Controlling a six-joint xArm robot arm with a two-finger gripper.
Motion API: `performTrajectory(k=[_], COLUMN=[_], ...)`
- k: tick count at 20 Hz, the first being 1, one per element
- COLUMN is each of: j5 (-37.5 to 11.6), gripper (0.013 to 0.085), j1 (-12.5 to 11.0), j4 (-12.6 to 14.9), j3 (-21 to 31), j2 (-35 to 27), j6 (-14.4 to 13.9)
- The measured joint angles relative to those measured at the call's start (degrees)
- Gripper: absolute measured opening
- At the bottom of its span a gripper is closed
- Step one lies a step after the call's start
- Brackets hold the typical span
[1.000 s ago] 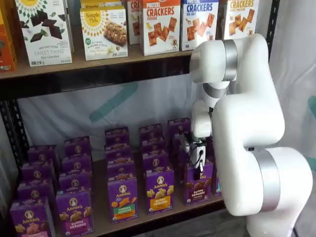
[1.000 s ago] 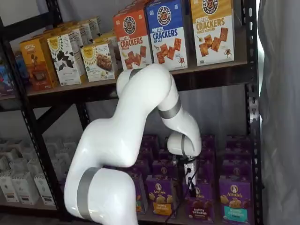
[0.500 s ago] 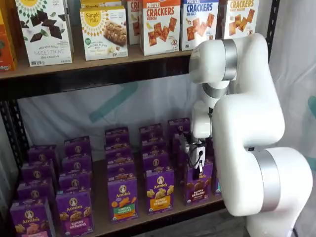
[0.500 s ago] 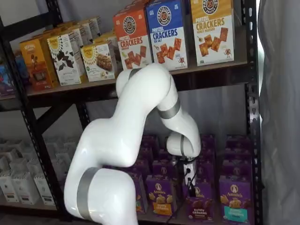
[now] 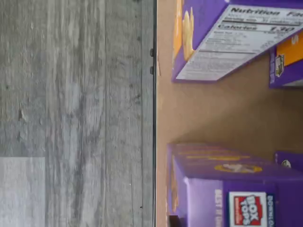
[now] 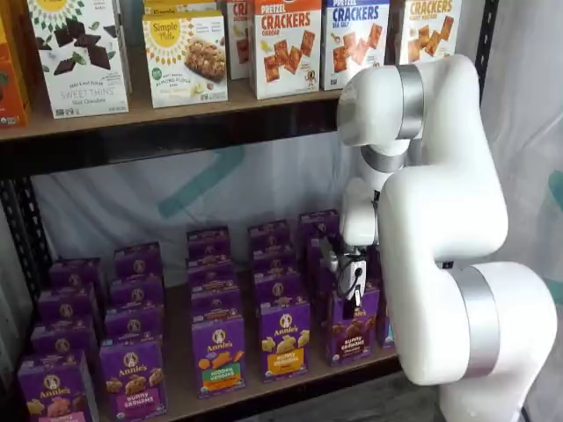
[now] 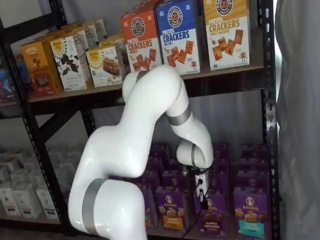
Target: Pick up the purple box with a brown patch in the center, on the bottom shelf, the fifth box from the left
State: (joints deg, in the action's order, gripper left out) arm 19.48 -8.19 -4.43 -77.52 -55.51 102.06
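On the bottom shelf (image 6: 264, 387), the gripper (image 6: 354, 294) is clamped on the purple box (image 6: 352, 332).

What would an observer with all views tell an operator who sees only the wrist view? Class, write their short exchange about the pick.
Operator: I see only purple cartons on a wooden board. Where is the gripper?
Observer: In both shelf views the gripper sits at the top of the purple box, in the front row of the bottom shelf.
Operator: Open or shut?
Observer: Shut on the purple box's top edge, it seems.
Operator: What stands beside that box?
Observer: A purple carton with a yellow-orange band, also in the front row.
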Motion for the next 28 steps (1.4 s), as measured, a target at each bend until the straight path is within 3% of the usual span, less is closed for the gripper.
performTrajectory(k=[5, 10, 14, 19, 24, 28], j5=[-0.2, 1.7, 2.2, 2.0, 1.5, 0.9], gripper=[0.033, 0.033, 0.033, 0.033, 0.033, 0.033], j1=[0.1, 0.2, 0.6, 1.4, 2.0, 2.4], j4=[-0.6, 3.4, 3.2, -0.1, 2.0, 1.2], j3=[1.7, 3.9, 6.7, 11.6, 18.8, 24.1], j2=[1.5, 4.0, 6.4, 10.4, 16.3, 20.8], j6=[0.5, -3.4, -3.6, -1.2, -3.8, -3.5])
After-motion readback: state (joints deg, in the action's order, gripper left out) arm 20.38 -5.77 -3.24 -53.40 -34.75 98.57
